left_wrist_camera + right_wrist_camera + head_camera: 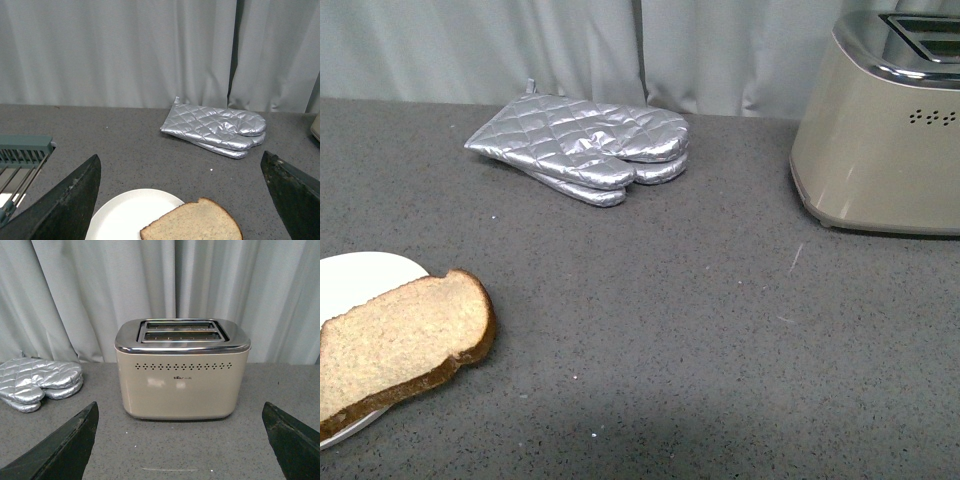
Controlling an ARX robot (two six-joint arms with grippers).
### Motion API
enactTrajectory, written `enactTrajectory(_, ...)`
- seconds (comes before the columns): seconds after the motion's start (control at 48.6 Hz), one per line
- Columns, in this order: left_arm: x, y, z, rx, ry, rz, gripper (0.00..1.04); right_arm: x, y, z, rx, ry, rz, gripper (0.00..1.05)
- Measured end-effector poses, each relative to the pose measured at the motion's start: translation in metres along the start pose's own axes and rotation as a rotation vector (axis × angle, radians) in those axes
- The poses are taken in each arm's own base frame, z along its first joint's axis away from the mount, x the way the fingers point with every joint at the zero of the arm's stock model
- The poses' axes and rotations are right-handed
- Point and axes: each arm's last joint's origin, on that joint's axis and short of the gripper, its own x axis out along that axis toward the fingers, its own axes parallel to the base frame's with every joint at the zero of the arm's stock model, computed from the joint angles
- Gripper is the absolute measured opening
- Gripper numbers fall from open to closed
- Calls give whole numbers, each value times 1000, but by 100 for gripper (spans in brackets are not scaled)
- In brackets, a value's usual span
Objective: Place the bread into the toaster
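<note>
The bread (405,340) is a light-brown slice with a dark crust, lying partly on a white plate (355,275) at the front left of the grey counter. In the left wrist view the bread (195,225) lies between and below the open left gripper (182,200), whose dark fingers (70,205) stand wide apart. The beige toaster (885,140) with its chrome slotted top stands at the back right. In the right wrist view the toaster (182,372) stands straight ahead of the open, empty right gripper (182,440). Neither arm shows in the front view.
A pair of silver quilted oven mitts (585,145) lies at the back middle of the counter, also seen in the left wrist view (217,127). A green wire rack (22,155) shows beside the plate. Grey curtains (570,45) hang behind the counter.
</note>
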Motion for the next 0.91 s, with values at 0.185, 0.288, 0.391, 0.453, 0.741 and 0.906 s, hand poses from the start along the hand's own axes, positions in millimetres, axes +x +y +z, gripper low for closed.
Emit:
enactTrajectory(0.185, 0, 0, 0, 0, 0, 0, 96, 0, 0, 0, 0, 0, 0, 95)
enactTrajectory(0.288, 0, 0, 0, 0, 0, 0, 97, 0, 0, 0, 0, 0, 0, 95)
enactTrajectory(0.391, 0, 0, 0, 0, 0, 0, 97, 0, 0, 0, 0, 0, 0, 95)
enactTrajectory(0.453, 0, 0, 0, 0, 0, 0, 97, 0, 0, 0, 0, 0, 0, 95)
enactTrajectory(0.741, 0, 0, 0, 0, 0, 0, 96, 0, 0, 0, 0, 0, 0, 95)
enactTrajectory(0.906, 0, 0, 0, 0, 0, 0, 98, 0, 0, 0, 0, 0, 0, 95)
